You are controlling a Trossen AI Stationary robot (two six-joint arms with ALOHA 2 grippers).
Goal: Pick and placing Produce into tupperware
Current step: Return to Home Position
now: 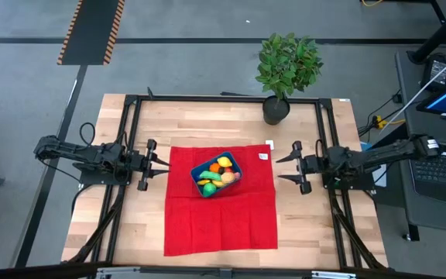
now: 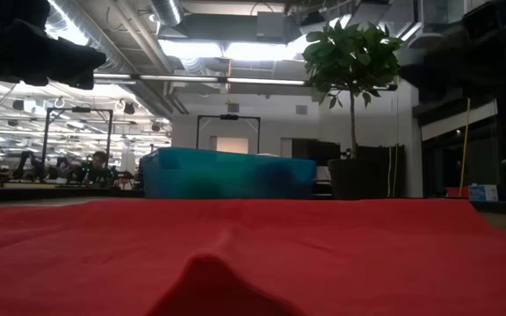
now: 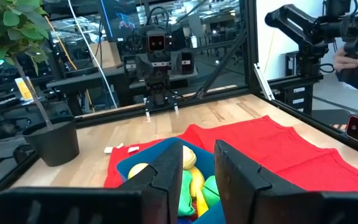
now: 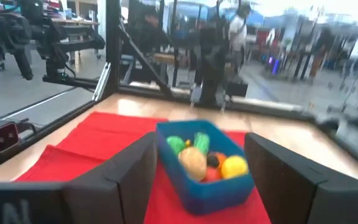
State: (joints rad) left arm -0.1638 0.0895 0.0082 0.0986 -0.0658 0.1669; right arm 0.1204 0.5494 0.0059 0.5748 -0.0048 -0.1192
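Observation:
The blue tupperware (image 1: 199, 169) stands on a red cloth (image 1: 223, 225) at the table's middle, and the produce (image 1: 217, 175) lies piled inside it: yellow, orange, green and red pieces. My left gripper (image 1: 163, 167) hovers level at the cloth's left edge, pointing at the tupperware (image 3: 128, 165), open by a narrow gap (image 3: 197, 168), with nothing between its fingers. My right gripper (image 1: 279, 168) hovers level at the cloth's right edge, open wide (image 4: 201, 146) and empty, facing the tupperware (image 4: 213, 193) and the produce (image 4: 194, 160).
A potted plant (image 1: 286, 63) stands at the table's far edge, right of centre. A small white tag (image 1: 263, 156) lies by the cloth's far right corner. The cloth has a raised fold (image 2: 227, 263) near the front. Black frame rails (image 1: 130, 139) run along the table's sides.

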